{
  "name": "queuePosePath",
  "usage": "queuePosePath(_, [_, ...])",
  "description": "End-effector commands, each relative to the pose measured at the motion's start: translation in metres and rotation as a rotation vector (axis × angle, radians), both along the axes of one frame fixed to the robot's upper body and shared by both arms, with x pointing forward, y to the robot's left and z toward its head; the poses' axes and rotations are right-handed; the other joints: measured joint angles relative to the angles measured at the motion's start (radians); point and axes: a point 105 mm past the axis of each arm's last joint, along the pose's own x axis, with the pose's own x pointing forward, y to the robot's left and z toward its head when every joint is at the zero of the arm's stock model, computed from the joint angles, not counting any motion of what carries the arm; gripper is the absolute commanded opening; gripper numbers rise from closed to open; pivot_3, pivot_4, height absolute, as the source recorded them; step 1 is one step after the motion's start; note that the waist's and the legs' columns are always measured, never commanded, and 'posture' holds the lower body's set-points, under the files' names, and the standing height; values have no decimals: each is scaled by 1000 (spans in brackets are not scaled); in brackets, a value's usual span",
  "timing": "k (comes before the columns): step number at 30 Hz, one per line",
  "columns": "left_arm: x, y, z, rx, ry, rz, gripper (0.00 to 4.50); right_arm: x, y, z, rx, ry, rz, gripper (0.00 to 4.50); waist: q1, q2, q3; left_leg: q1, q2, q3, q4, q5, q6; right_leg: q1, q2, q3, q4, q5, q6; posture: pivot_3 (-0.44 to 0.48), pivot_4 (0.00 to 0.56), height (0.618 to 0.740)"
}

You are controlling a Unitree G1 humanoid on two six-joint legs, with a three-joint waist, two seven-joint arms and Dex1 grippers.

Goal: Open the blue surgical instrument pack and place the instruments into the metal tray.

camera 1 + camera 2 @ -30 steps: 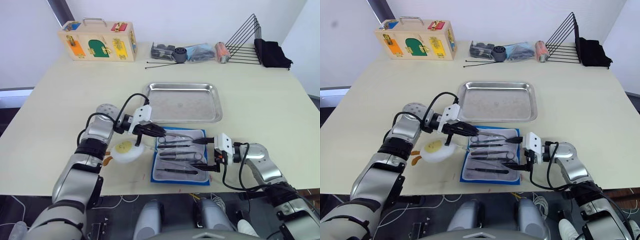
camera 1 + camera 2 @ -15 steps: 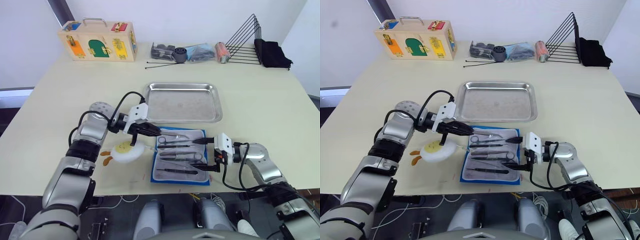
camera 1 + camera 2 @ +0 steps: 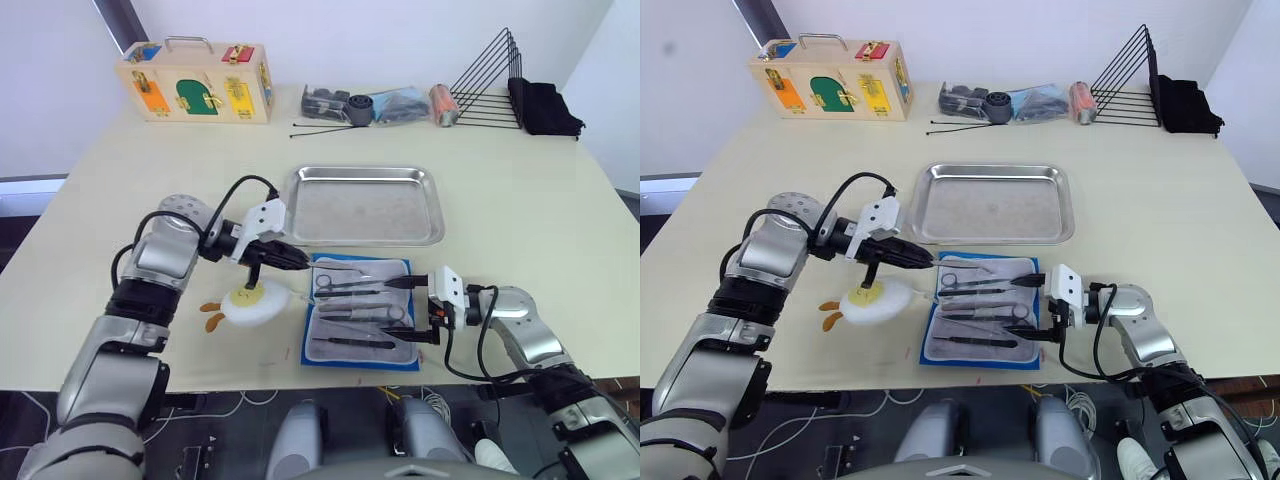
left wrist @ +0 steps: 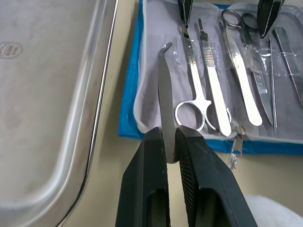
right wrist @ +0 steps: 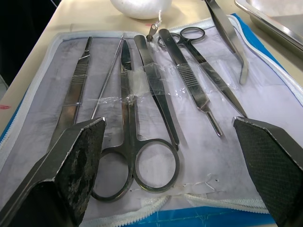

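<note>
The blue surgical instrument pack [image 3: 362, 312] lies open on the worktop [image 3: 520, 215], just in front of the metal tray [image 3: 368, 205], which holds nothing. The left pincer [image 4: 170, 137] is clamped on one thin metal tool [image 4: 164, 97], holding it over the pack's tray-side edge; its gripped end is hidden between the fingers. The other instruments [image 5: 156, 94] sit in the clear pockets. The right pincer [image 3: 420, 310] rests at the pack's right edge, fingers wide apart. A white egg-shaped toy [image 3: 250, 303] lies beside the pack.

Bright blue pouch [image 3: 362, 312] with grey-white lining; silvery tools [image 5: 156, 109]; shiny steel tray [image 3: 367, 206]; black gripper fingers [image 4: 156, 189]; white egg toy [image 3: 250, 303] with yellow spot.
</note>
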Motion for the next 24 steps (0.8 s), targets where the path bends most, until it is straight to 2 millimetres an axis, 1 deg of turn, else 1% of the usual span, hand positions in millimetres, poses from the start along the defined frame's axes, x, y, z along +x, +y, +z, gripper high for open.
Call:
queuePosePath(1, [-5, 8, 13, 5, -14, 5, 67, -15, -7, -46, -128, 155, -20, 4500, -1, 0, 0, 0, 0, 0, 0, 0, 0, 0, 0, 0, 0, 0, 0, 0, 150, 740])
queuePosePath(5, [-10, 17, 17, 26, -12, 20, 67, -16, -7, -46, -128, 155, -19, 4500, -2, 0, 0, 0, 0, 0, 0, 0, 0, 0, 0, 0, 0, 0, 0, 0, 150, 740])
queuePosePath(8, [-14, 20, 25, 20, -10, 23, 67, -16, -7, -47, -127, 156, -19, 4500, -3, 0, 0, 0, 0, 0, -1, 0, 0, 0, 0, 0, 0, 0, 0, 0, 150, 740])
queuePosePath(12, [-20, 20, 43, -60, -3, 43, 67, -16, -7, -47, -126, 157, -19, 4500, -3, 0, 0, 0, 0, 0, -1, 0, 0, 0, 0, 0, 0, 0, 0, 0, 150, 740])
queuePosePath(14, [-16, 17, 54, -139, -22, 96, 67, -16, -7, -47, -125, 157, -19, 4500, -3, -1, 0, 0, 0, 0, -1, 0, 0, 0, 0, 0, 0, 0, 0, 0, 150, 740])
queuePosePath(16, [-7, 12, 63, -226, -83, 169, 67, -17, -6, -47, -124, 157, -17, 4500, -3, -1, 0, 0, 0, 0, -1, 0, 0, 0, 0, 0, 0, 0, 0, 0, 150, 740])
queuePosePath(20, [12, 3, 66, -299, -222, 331, 67, -16, -7, -48, -124, 156, -17, 4500, -4, -2, -1, 0, 0, -1, -1, 0, 0, 0, 0, 0, 0, 0, 0, 0, 150, 740])
queuePosePath(23, [20, -8, 68, -389, -257, 442, 67, -16, -8, -48, -126, 157, -19, 4500, -2, -3, -1, 1, 1, -2, -1, 0, 0, 0, 0, 1, 0, 0, 0, 0, 150, 740])
queuePosePath(24, [25, -14, 70, -442, -283, 499, 67, -17, -8, -48, -127, 158, -19, 4500, -2, -4, -1, 2, 1, -3, -1, 0, 0, 1, 0, 1, 0, 0, 0, 0, 150, 740])
